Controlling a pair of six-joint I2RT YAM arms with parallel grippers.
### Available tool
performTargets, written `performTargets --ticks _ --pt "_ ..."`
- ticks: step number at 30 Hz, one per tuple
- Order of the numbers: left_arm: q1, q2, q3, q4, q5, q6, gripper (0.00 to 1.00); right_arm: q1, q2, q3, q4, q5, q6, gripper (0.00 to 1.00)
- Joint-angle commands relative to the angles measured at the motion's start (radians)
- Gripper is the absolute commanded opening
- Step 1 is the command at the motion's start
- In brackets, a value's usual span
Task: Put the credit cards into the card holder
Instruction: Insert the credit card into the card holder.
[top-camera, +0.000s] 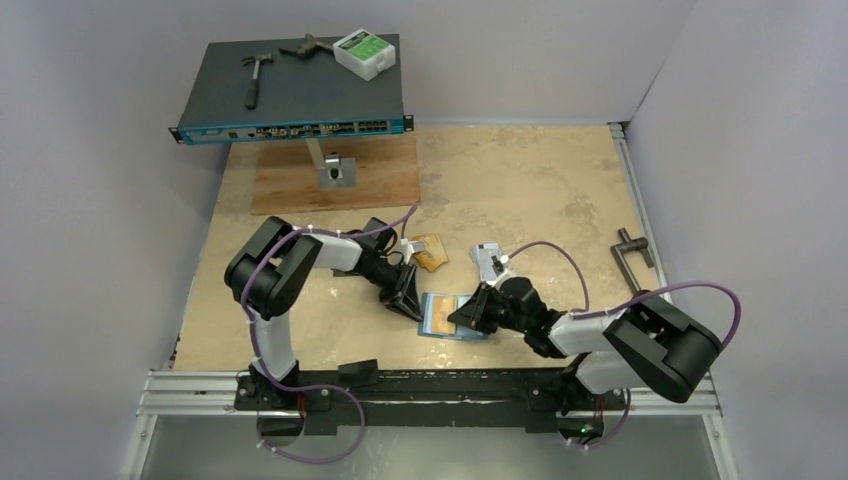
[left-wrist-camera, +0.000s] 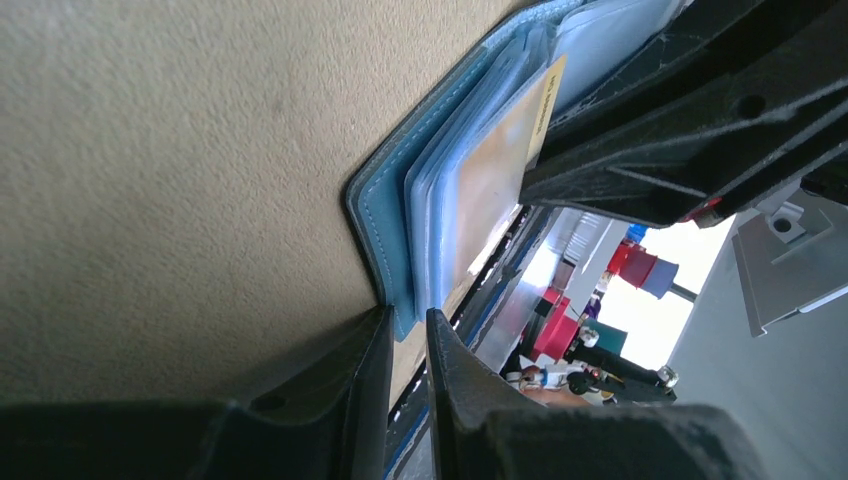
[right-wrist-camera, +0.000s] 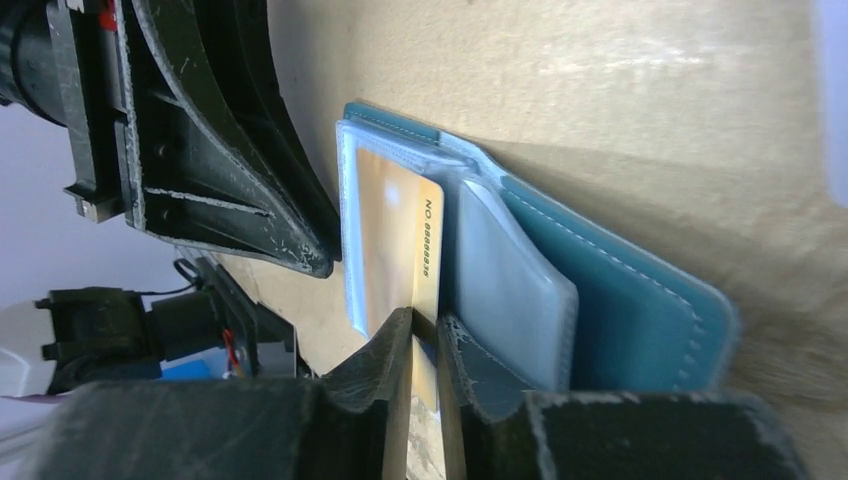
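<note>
The teal-blue card holder (top-camera: 438, 318) lies open on the tan table between both arms. My right gripper (top-camera: 468, 318) is shut on an orange-gold credit card (right-wrist-camera: 400, 230) that stands partly inside a clear pocket of the card holder (right-wrist-camera: 620, 300). In the right wrist view the right gripper (right-wrist-camera: 425, 325) pinches the card's near edge. My left gripper (left-wrist-camera: 408, 318) is shut on the corner of the card holder (left-wrist-camera: 385, 210), holding its left side. Another orange-gold card (top-camera: 430, 252) and a silver-grey card (top-camera: 488, 262) lie on the table just behind.
A dark network switch (top-camera: 290, 85) on a stand over a wooden board (top-camera: 335, 175) sits at the back left, with a hammer (top-camera: 255, 75) and a white box (top-camera: 365, 52) on top. A grey handle (top-camera: 632, 258) lies at the right. A rail (top-camera: 430, 390) runs along the near edge.
</note>
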Motion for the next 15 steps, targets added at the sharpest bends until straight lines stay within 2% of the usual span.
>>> performTargets --ticks 1,5,7,8,11,15 --pt "-0.005 0.013 0.027 0.014 -0.043 0.02 0.18 0.082 0.006 0.051 -0.271 0.08 -0.065 0.18" --pt "-0.006 0.01 0.027 0.014 -0.041 0.021 0.17 0.14 0.022 0.098 -0.342 0.136 -0.07 0.29" --pt "-0.005 0.009 0.027 0.014 -0.041 0.023 0.17 0.16 0.029 0.126 -0.377 0.156 -0.075 0.43" --pt "-0.006 0.008 0.028 0.013 -0.041 0.023 0.17 0.166 0.028 0.137 -0.396 0.166 -0.076 0.46" --pt "-0.003 0.004 0.029 0.011 -0.04 0.026 0.17 0.181 -0.006 0.157 -0.453 0.198 -0.081 0.51" --pt "-0.001 -0.003 0.034 0.0 -0.041 0.037 0.16 0.194 -0.053 0.184 -0.525 0.217 -0.089 0.52"
